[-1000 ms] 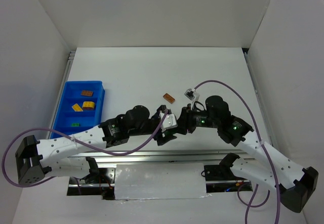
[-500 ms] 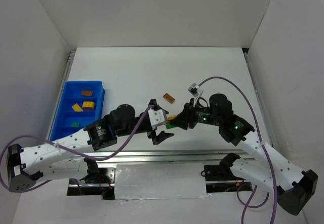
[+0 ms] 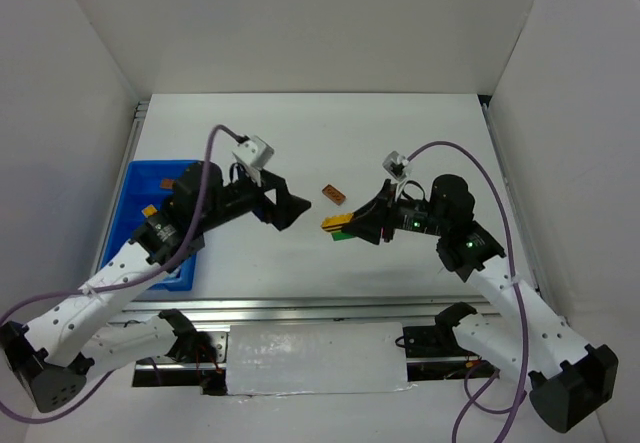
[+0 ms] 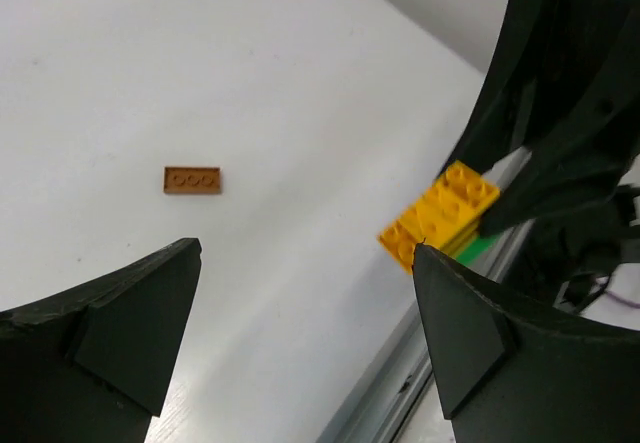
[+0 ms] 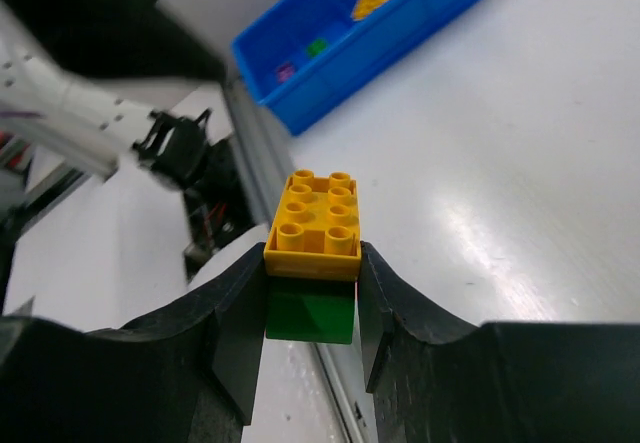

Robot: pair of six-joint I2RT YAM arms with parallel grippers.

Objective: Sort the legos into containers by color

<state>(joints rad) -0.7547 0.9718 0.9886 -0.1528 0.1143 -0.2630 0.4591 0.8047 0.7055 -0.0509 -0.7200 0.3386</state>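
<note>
Now the right gripper (image 5: pixel 312 268) is clamping a yellow-on-green brick stack (image 5: pixel 313 228); the left gripper (image 4: pixel 305 255), gaping empty, should be grasping only the yellow brick (image 4: pixel 440 213) squarely.

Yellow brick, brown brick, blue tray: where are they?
yellow brick (image 5: pixel 312 213), right wrist view, studded top face.
brown brick (image 4: pixel 193 180), left wrist view, middle of its top.
blue tray (image 3: pixel 130 203), top external view, bare floor by its left wall.

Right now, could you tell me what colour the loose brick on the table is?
The loose brick is brown-orange, clearest in the left wrist view.
</note>
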